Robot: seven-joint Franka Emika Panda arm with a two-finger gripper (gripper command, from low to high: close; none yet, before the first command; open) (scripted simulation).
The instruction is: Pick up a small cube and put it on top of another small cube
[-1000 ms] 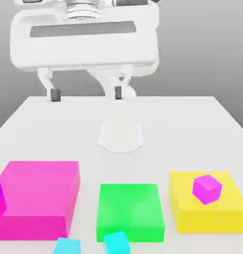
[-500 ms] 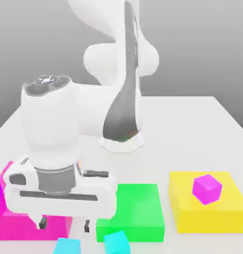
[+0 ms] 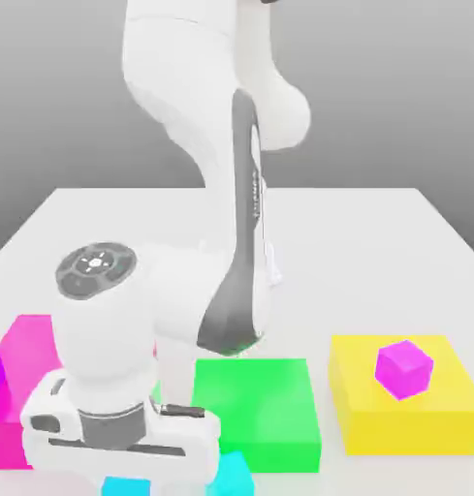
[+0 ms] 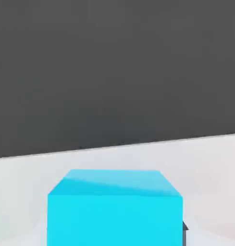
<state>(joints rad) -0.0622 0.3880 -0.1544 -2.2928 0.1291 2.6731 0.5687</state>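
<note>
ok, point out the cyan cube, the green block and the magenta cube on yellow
cyan cube (image 4: pixel 114 211), hand view, front face
green block (image 3: pixel 260 397), exterior view, top face
magenta cube (image 3: pixel 404 368), exterior view, its middle

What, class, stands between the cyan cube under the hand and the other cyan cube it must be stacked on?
Nothing visible. The cyan cube sits at the gripper; the other cyan cube lies beside it toward the exterior view's right, bare white table between. The green block lies behind.

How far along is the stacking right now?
Done: the hand has come down over a cyan cube at the table's near edge. In hand: its fingers have shut on it. Left: lifting it and placing it on the second cyan cube; nothing is stacked yet.
</note>
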